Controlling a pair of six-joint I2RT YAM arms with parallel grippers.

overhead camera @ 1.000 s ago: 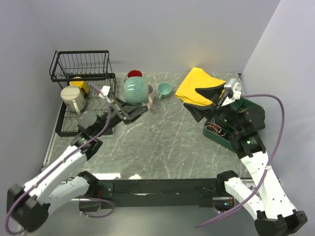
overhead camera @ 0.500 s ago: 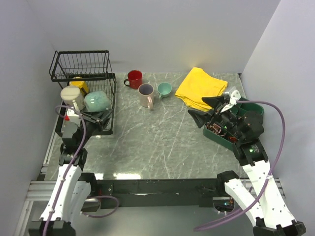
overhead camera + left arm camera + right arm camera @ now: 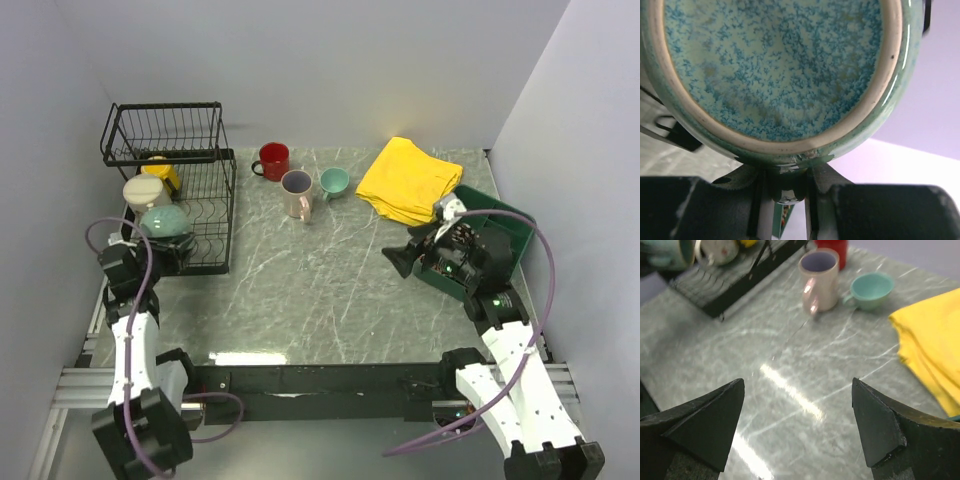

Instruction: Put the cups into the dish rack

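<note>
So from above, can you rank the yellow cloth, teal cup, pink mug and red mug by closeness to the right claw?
From the right gripper:
1. Yellow cloth, just beyond it.
2. Teal cup, farther left.
3. Pink mug, left of that cup.
4. Red mug, farthest left.

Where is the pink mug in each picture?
Top: pink mug stands upright in the upper middle, right of the rack.
Left wrist: not in it.
Right wrist: pink mug stands at the top middle, handle toward the camera.
Landmark: the teal cup sits just right of it in both views.
</note>
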